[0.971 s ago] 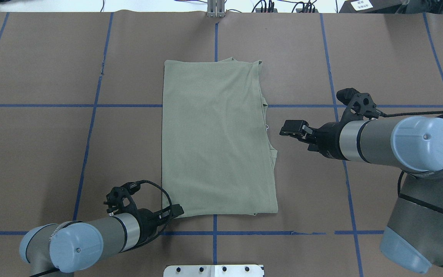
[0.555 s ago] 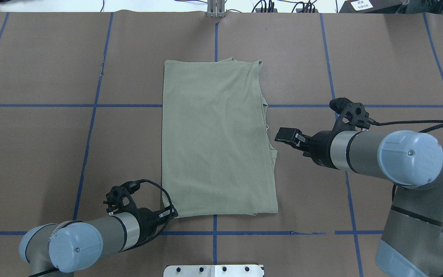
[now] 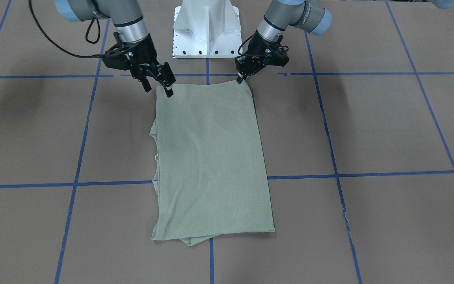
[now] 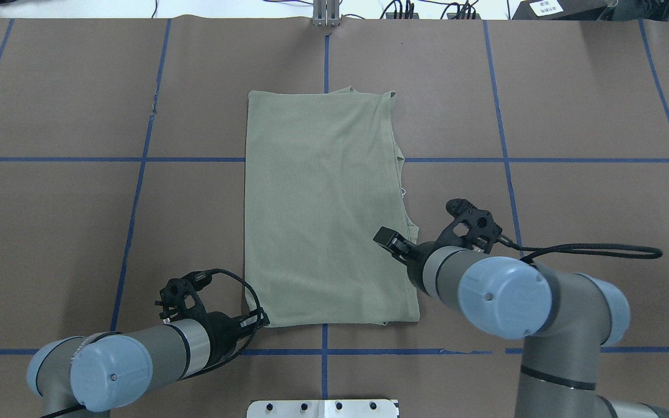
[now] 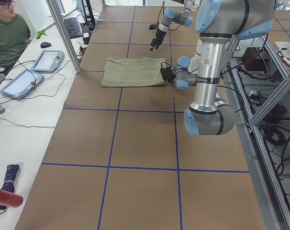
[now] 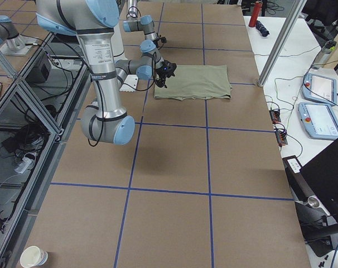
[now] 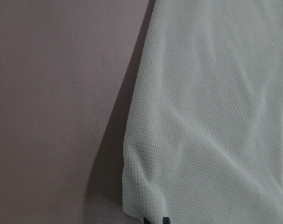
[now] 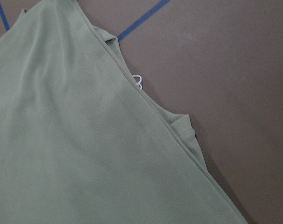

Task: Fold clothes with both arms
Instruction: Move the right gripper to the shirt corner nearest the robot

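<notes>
A: How is the shirt (image 4: 323, 203) laid relative to the fingers?
B: Its long axis is run straight ahead of both grippers — the near edge at the fingertips.
A: And the grip?
B: The left gripper (image 4: 259, 321) is clamped on one near corner; the right gripper (image 3: 158, 90) is spread wide, empty, just above the other.

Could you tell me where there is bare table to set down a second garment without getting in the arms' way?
Bare table lies in the far squares either side of the shirt, bounded by blue tape lines. The robot-side end is crowded: left gripper at the shirt's left corner, right gripper over its right edge, white pedestal behind them.
</notes>
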You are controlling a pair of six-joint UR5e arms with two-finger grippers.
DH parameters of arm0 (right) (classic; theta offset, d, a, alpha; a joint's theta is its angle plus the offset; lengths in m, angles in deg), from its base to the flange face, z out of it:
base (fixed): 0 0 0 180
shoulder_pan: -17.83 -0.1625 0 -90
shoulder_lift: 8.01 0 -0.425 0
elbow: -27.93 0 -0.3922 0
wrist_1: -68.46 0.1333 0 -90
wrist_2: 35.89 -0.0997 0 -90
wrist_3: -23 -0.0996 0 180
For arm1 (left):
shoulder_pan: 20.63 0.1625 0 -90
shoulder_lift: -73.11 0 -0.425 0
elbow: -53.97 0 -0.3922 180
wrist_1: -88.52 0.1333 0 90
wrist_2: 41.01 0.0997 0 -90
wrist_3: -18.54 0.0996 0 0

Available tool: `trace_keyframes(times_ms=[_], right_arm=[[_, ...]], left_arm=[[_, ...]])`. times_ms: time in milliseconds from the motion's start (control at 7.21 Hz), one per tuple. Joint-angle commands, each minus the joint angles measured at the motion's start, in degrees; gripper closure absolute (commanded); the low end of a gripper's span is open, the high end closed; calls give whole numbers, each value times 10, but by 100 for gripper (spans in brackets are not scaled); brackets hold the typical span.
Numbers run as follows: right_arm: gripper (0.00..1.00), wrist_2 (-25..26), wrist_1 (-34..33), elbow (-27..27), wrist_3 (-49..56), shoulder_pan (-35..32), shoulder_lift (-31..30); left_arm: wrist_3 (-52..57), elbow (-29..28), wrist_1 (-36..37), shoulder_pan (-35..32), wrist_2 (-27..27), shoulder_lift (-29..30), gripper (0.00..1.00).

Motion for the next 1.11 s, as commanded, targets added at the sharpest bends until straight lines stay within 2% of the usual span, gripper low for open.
trace_keyframes(times_ms=[0, 278, 971], right_arm=[[1, 44, -54, -32, -60, 56, 28], [2, 50, -54, -71, -61, 63, 32], [1, 63, -63, -72, -61, 75, 34]], left_arm=[[0, 2, -1, 1, 0, 0, 100], [0, 2, 0, 1, 0, 1, 100], [-1, 2, -1, 2, 0, 0, 100]])
